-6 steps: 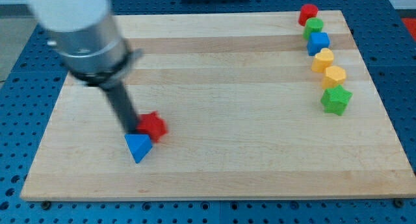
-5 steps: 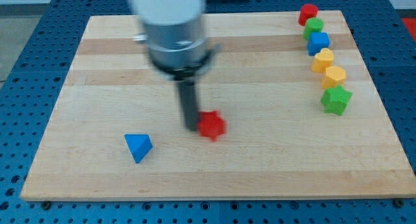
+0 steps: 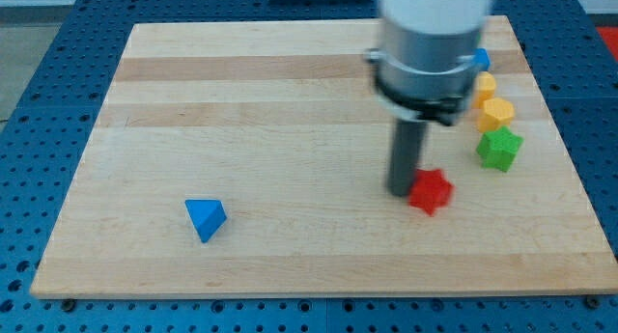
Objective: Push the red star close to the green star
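- The red star (image 3: 430,190) sits just to the view's right of my tip (image 3: 401,190), touching it or very nearly so; the motion blur keeps me from saying which.
- The green star (image 3: 499,148) lies further to the view's right of the tip and a little toward the view's top, near the red star but not beside it, with bare tabletop (image 3: 290,101) between them.
- By my reading the task is largely done but not finished: the red star is near its target, and what is left is a short push toward the view's right and slightly upward to close that gap.
- The end effector is a plain rod with nothing to open or close; it holds nothing and can only press against a block's side. Here its lower end stands on the tabletop on the side of the red star away from the green star, which suits a push in that direction.
- Above the tip and to its right, two orange blocks (image 3: 495,112) stand in a column just over the green star, the upper one partly hidden by the arm's body.
- A blue block (image 3: 480,58) peeks out beside the arm above those; its shape cannot be made out.
- A blue triangle (image 3: 205,218) lies well apart to the view's left of the tip and a little lower, clear of the path.
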